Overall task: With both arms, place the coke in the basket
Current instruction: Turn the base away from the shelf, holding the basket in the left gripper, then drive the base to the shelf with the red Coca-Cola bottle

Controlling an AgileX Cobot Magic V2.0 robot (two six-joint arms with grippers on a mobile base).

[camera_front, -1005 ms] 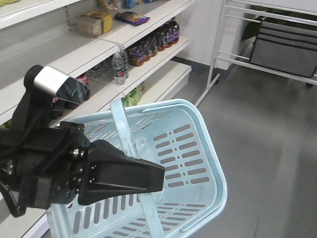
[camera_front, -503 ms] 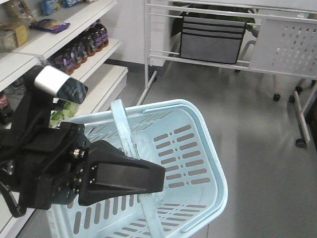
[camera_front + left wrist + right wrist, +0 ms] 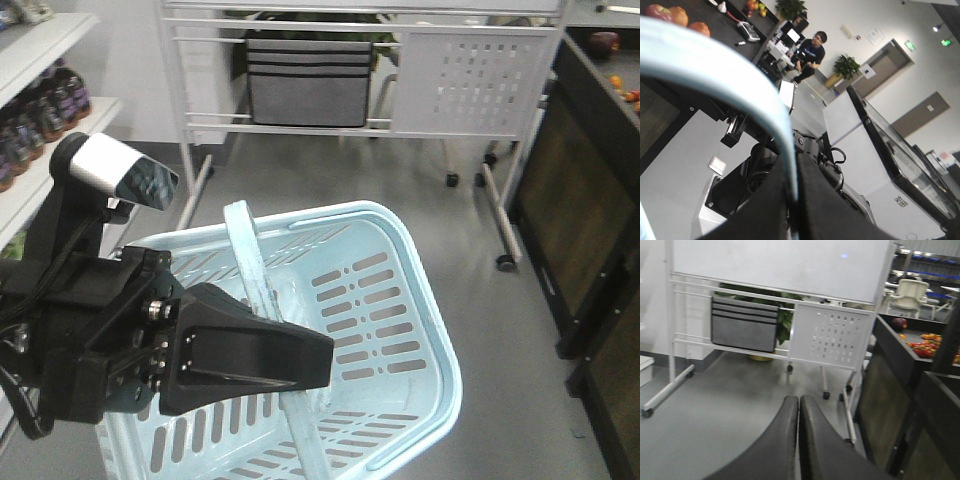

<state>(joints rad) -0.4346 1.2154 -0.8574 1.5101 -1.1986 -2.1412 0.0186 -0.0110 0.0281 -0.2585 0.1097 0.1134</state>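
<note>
At seven o'clock in the front view, the left gripper [image 3: 322, 360] clenches its fingers on the handle [image 3: 243, 250] of the basket [image 3: 436, 310]. The right gripper [image 3: 799, 435] has its fingers pressed together, empty. No coke shows in any view. Carrying the basket looks to be the step in hand, and next the right arm must find and grasp the coke.

Wheeled whiteboard stand [image 3: 470, 70], grey pouch [image 3: 308, 82] hanging; shelf bottles [image 3: 45, 110] left.

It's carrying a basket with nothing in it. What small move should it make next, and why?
Probably turn the base to look for the coke. The basket looks empty, the left arm's jaws are clamped on its strap handle, and the right arm's jaws are shut on nothing. No red bottle shows in any view; only a whiteboard stand lies ahead.
</note>
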